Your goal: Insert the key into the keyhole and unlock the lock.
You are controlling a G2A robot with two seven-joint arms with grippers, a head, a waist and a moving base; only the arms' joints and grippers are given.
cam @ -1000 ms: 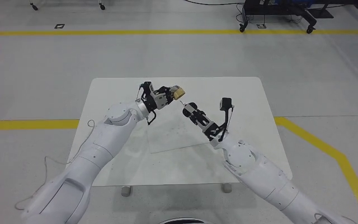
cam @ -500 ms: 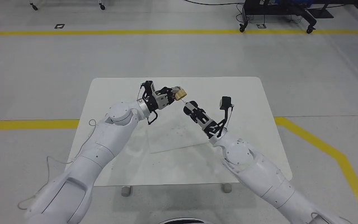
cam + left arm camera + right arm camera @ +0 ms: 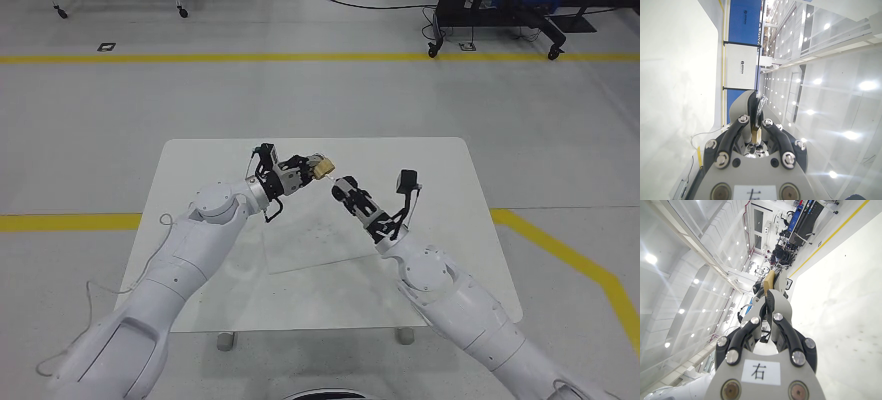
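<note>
We see the brass padlock [image 3: 319,166], pinched by fingers of the left gripper [image 3: 308,164], just 11 o'clock from the right gripper [image 3: 337,184], its fingers pressed together.

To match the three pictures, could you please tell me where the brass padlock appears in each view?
Top view: the padlock is over the far half of the table, in the jaws of the left gripper.
Left wrist view: the padlock sits between those jaws.
Right wrist view: the padlock is just beyond the tips of the right gripper.
Shared landmark: the white table.
</note>
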